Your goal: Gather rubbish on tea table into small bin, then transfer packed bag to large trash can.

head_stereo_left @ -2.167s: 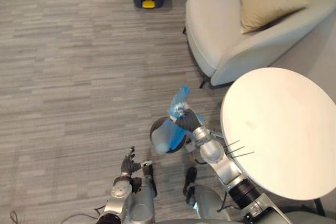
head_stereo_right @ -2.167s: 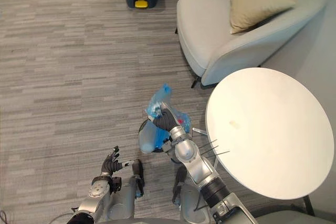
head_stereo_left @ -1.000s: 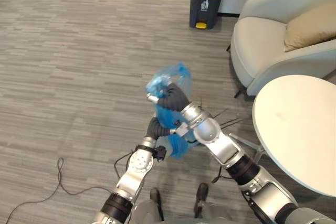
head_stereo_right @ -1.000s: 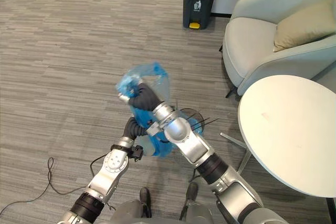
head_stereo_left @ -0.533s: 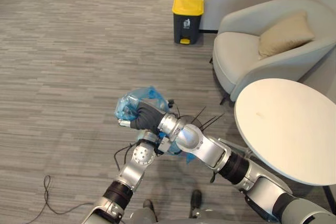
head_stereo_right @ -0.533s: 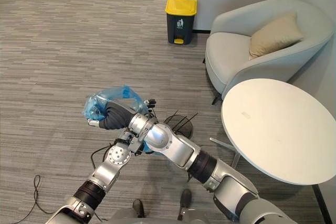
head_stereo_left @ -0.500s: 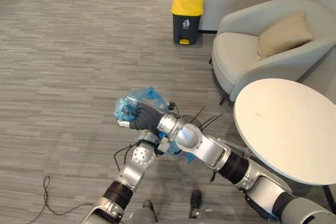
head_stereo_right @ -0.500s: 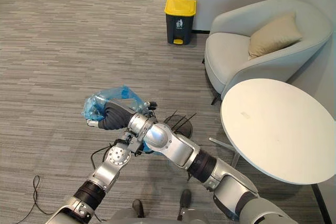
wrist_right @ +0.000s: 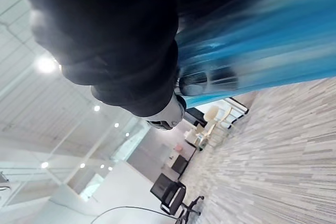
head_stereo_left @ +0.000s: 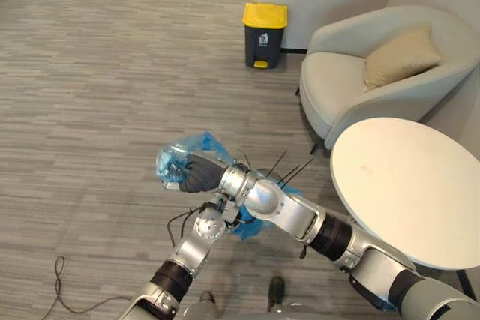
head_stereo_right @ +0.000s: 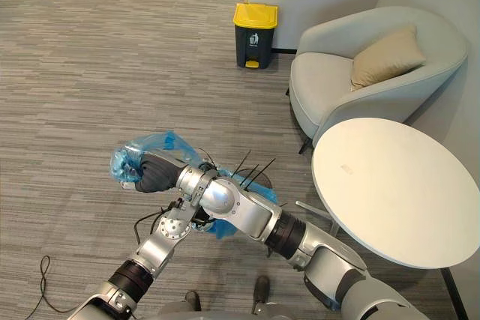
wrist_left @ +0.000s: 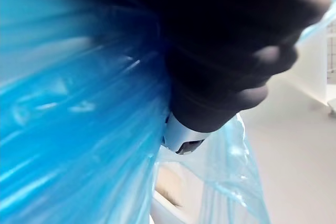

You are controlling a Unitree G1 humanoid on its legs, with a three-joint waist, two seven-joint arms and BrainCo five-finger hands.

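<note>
A crumpled blue plastic bag (head_stereo_left: 174, 161) hangs over the grey floor in front of me. My right hand (head_stereo_left: 196, 176) reaches across to the left and is curled round the bag's bunched top. The bag's lower part (head_stereo_left: 251, 224) trails under that forearm. My left arm comes up from the lower left, and the left hand (wrist_left: 226, 51) is tucked beneath the right forearm. It is curled against the blue plastic (wrist_left: 68, 103). Blue film (wrist_right: 252, 40) also lies over the right hand (wrist_right: 121, 51) in its wrist view. The large dark trash can with a yellow lid (head_stereo_left: 265, 34) stands far ahead.
A round white tea table (head_stereo_left: 409, 189) stands at the right, its top bare. Behind it is a pale armchair (head_stereo_left: 341, 91) with a beige cushion (head_stereo_left: 401, 54). Thin black wires (head_stereo_left: 279, 164) stick up behind my right forearm. Open grey floor (head_stereo_left: 112, 73) lies between me and the can.
The right hand has carried the bag up and across to the left. The left hand has risen under it and curled onto the plastic. The camera has swung too.
</note>
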